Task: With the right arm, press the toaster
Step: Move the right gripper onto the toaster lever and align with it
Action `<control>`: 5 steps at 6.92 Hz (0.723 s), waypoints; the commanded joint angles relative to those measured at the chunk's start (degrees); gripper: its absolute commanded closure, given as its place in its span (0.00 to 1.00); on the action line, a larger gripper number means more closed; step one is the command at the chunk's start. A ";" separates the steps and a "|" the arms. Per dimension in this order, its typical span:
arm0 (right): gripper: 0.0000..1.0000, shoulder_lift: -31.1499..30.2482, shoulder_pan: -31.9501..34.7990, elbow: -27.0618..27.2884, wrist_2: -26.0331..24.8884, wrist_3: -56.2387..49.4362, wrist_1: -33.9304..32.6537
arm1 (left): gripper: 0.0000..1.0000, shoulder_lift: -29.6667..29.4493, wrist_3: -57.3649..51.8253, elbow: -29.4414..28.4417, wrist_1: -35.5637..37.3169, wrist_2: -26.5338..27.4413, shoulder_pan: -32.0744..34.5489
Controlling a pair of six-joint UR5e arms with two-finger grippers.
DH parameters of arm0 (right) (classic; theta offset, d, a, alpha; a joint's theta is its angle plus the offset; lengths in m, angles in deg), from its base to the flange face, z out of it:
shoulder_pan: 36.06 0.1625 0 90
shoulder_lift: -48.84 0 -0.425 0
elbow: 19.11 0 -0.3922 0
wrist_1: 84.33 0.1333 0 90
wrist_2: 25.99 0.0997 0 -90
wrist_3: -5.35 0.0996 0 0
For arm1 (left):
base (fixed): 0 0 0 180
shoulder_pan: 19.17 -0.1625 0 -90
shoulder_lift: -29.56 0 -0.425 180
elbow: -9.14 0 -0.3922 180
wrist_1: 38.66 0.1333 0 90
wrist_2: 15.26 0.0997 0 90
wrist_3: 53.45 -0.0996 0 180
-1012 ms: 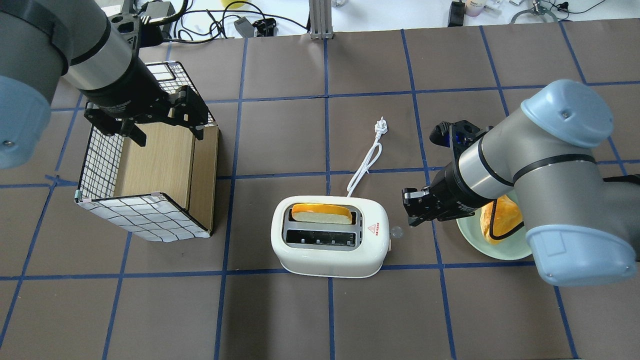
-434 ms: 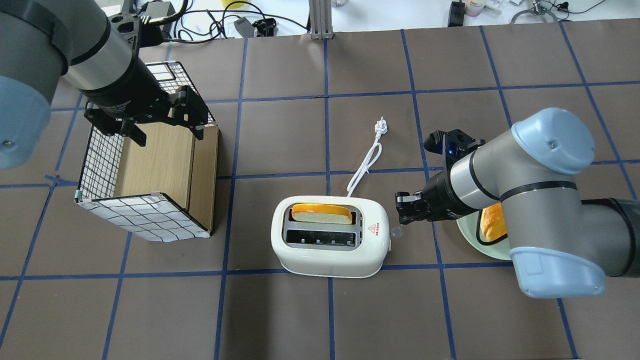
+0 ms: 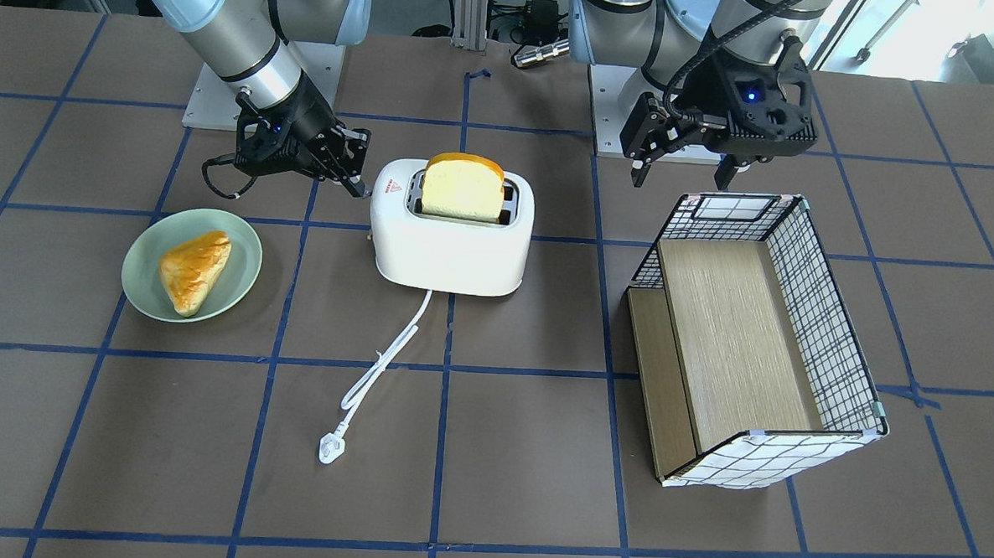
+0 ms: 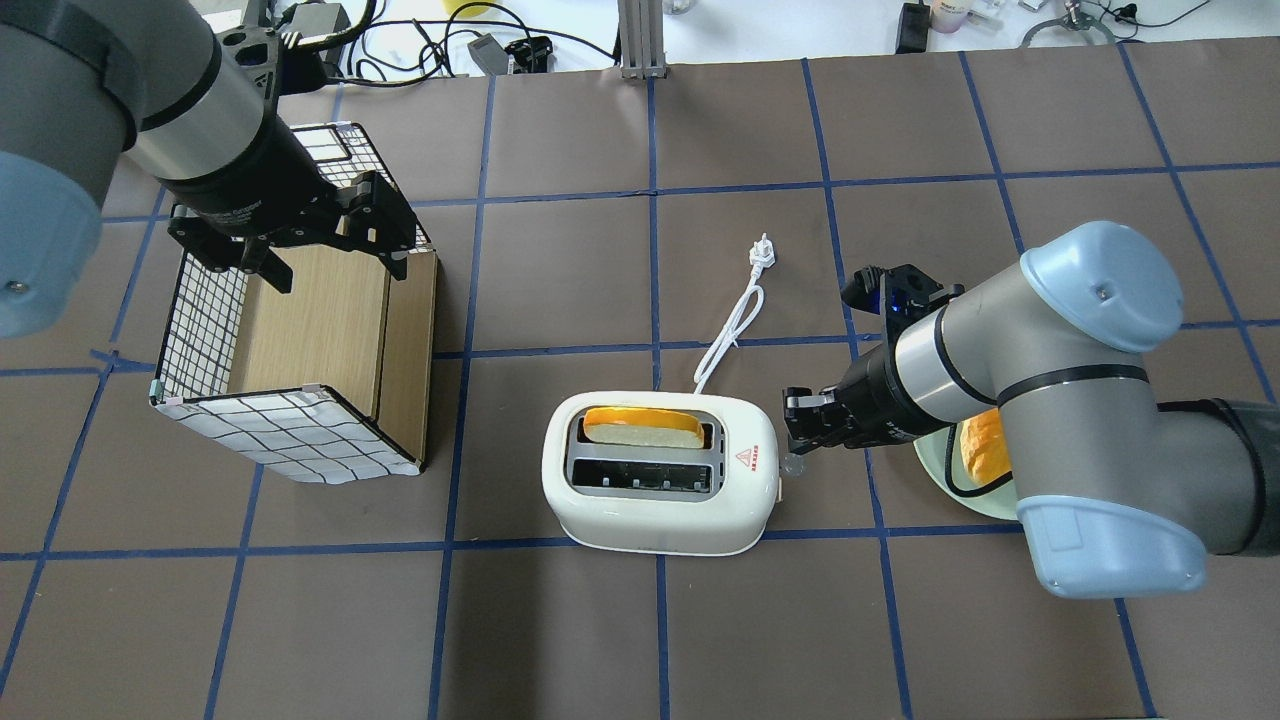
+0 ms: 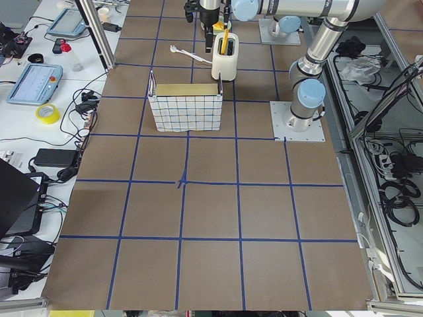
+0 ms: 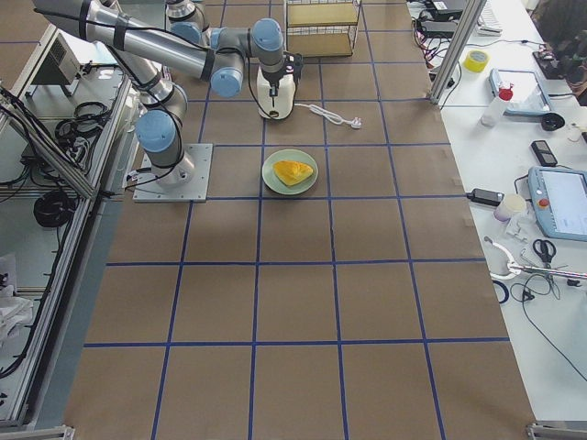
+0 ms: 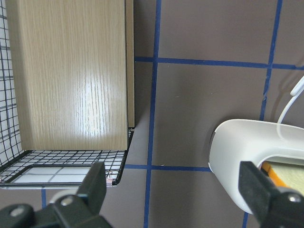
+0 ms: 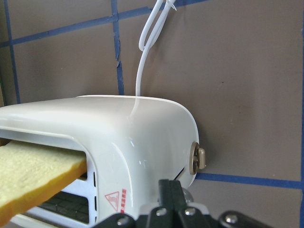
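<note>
The white two-slot toaster [image 4: 660,500] stands mid-table with a bread slice [image 4: 640,428] in its far slot and a red triangle sticker on top. It also shows in the front view [image 3: 448,235] and fills the right wrist view [image 8: 118,137]. Its small lever [image 4: 793,464] sticks out of the right-hand end. My right gripper [image 4: 795,432] is shut and empty, its tips right at that end, just above the lever. In the front view it [image 3: 357,185] is beside the toaster's top corner. My left gripper [image 4: 300,245] is open and empty over the basket.
A wire basket with a wood floor [image 4: 300,350] stands upright at the left. A green plate [image 3: 242,251] with a pastry [image 3: 194,270] sits under my right forearm. The white cord [image 4: 735,320] and plug [image 4: 763,250] trail behind the toaster.
My right arm has moved a little left and down, bringing the shut gripper closer to the toaster's lever end. The left arm and toaster have not moved.
</note>
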 commanded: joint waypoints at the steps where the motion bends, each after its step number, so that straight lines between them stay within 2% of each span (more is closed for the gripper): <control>1: 1.00 0.07 0.01 1.16 -0.42 -0.07 1.49 | 0.00 0.00 0.00 0.00 0.07 0.00 0.00; 5: 1.00 2.70 0.10 2.32 -0.69 -0.07 0.44 | 0.00 0.00 0.00 0.00 -0.02 0.00 0.00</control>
